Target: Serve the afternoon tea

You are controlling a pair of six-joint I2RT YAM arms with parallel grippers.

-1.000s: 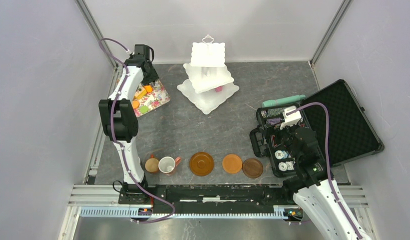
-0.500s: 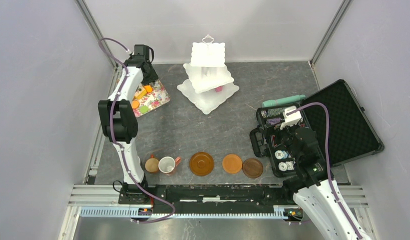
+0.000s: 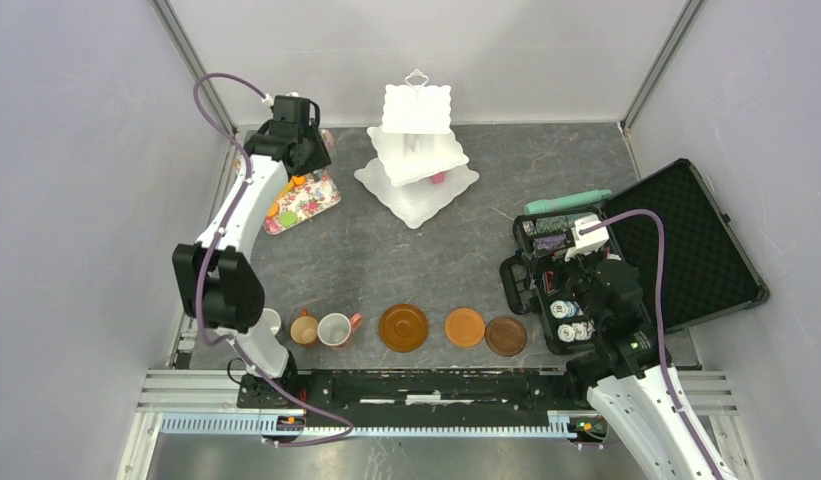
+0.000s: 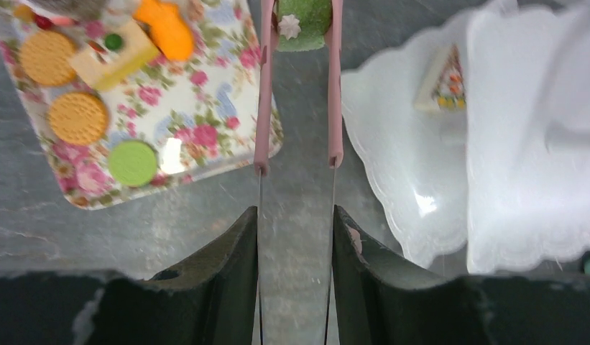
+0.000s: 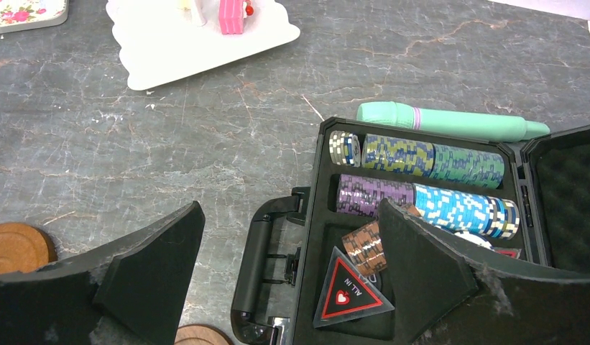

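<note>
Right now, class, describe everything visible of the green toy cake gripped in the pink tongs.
The green toy cake is small, with a grainy, spongy-looking surface and a white cream-like dollop. The picture's top edge cuts off its upper part. The pink tongs pinch it from both sides, over grey tabletop between the floral tray and the white stand.

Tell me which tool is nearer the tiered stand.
Left. The left tool, gripping pink tongs, is just left of the stand; the right tool is far off, over the chip case.
</note>
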